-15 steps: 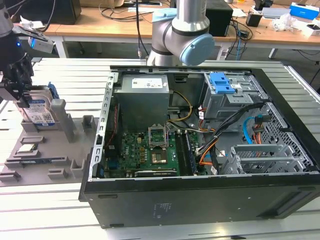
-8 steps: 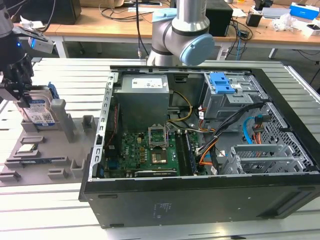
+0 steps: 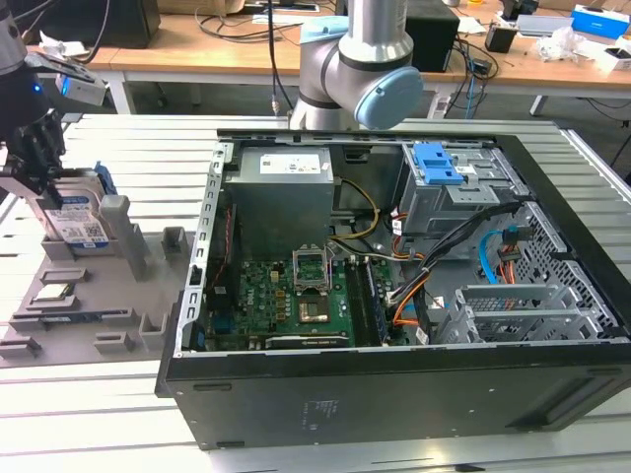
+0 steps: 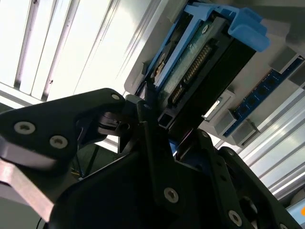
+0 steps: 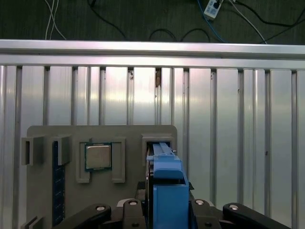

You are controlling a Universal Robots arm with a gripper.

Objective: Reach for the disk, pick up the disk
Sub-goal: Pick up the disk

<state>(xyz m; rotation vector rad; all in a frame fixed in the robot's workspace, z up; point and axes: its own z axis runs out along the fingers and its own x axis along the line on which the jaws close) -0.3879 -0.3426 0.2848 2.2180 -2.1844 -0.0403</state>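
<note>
The disk (image 3: pixel 67 197) is shown silver with a white-and-blue label (image 3: pixel 79 232) and blue bracket (image 5: pixel 167 186), the gripper (image 3: pixel 39 177) black, the holder tray (image 3: pixel 118 296) grey, the processor chip (image 5: pixel 97 156) silver, the motherboard (image 3: pixel 286 296) green, and the table (image 5: pixel 228 119) ribbed in pale silver stripes.

Ribbed metal, cluttered room
Behind the slatted surface (image 3: pixel 99 414) stands a wooden desk (image 3: pixel 197 54) strewn with cables (image 3: pixel 237 22); dark floor (image 5: pixel 143 19) lies beside it.

No print can be read. The disk (image 3: pixel 76 223) carries a white-and-blue label with barcode stripes, characters too small to make out. The power supply (image 3: pixel 286 202) has a white sticker (image 3: pixel 296 162), text illegible. The case front panel (image 3: pixel 414 394) shows faint small marks, unreadable.
</note>
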